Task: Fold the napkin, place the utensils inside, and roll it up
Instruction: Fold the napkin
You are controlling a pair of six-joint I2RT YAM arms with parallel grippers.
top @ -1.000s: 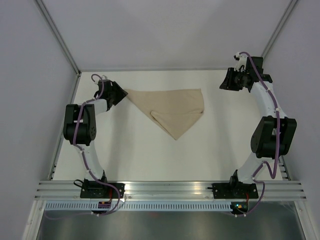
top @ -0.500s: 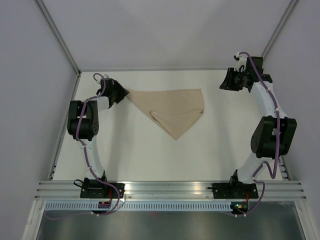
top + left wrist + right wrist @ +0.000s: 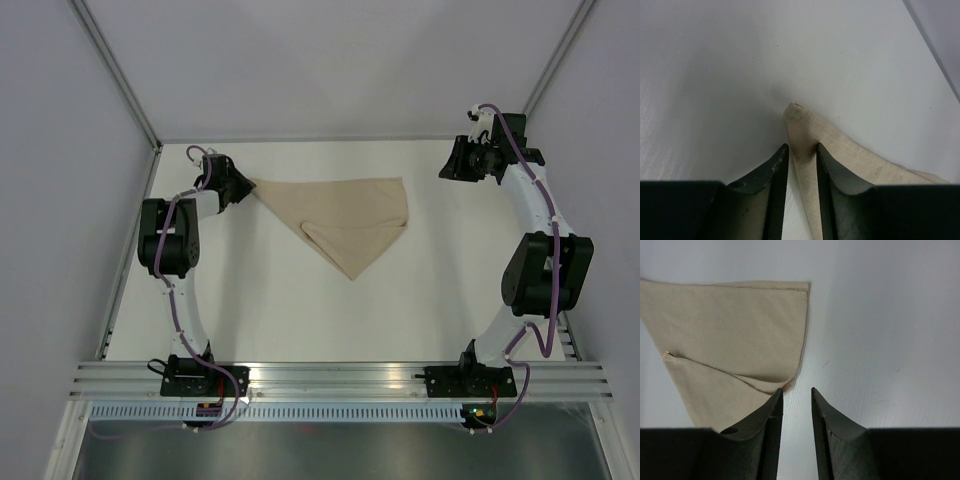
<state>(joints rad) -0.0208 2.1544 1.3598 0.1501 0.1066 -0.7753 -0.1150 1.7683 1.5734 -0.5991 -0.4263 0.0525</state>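
Beige napkin (image 3: 802,130) corner sits between left fingers (image 3: 769,187), grip unclear; right fingers (image 3: 765,432) slightly apart, empty.

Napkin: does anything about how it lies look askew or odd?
Yes, mildly. The napkin is a lopsided triangle: its near flap is folded crookedly, edges not lined up. A tiny orange-brown speck shows at one fold edge, too small to identify. The left gripper straddles its left corner.
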